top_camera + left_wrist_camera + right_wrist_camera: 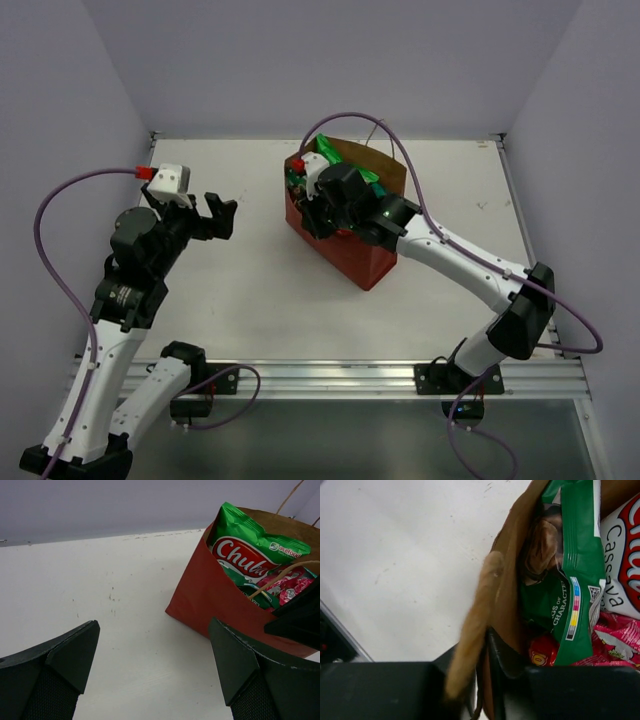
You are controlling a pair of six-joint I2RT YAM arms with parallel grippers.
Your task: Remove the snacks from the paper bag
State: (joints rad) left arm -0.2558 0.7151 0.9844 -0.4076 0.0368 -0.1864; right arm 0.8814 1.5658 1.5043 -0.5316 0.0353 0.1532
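Paper bag (350,258) stands upright mid-table (250,300), with the snacks (287,585) all inside and none removed. The right gripper (318,208) is at the bag's mouth, jaws nearly together astride the rim wall, opening; it holds no snack. The left gripper (222,215) is well apart to the left, spread fully and empty.

Step judged: steadying the bag before the first pick. The next move calls for a reach into the mouth, likeliest for the chip bag (250,550), which stands above the rim.

Only the right wrist view shows the wall between the fingers and a handle (475,630) beside them; overhead, the wrist hides this. Only the wrist views show the chip bag's face.
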